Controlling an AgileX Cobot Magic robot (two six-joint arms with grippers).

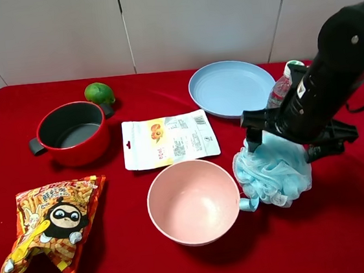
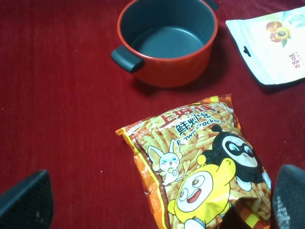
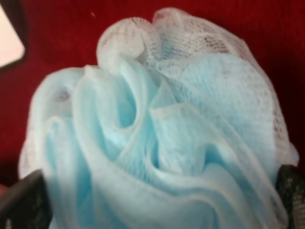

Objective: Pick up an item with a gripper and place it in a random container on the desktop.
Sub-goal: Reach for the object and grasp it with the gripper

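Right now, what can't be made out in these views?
- Bottle: exterior high, mostly behind the right arm.
- Right end effector: wrist view, pouf fills the blurred frame; finger contact unclear.
- Left end effector: wrist view, frame edge cuts off all but the fingertips.
- Pouch text: exterior high, too small.

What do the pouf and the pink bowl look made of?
The pouf looks like soft light-blue synthetic mesh: the open weave shows at its ruffled edges. The bowl is probably plastic, smooth and matte, with no sharp glare.
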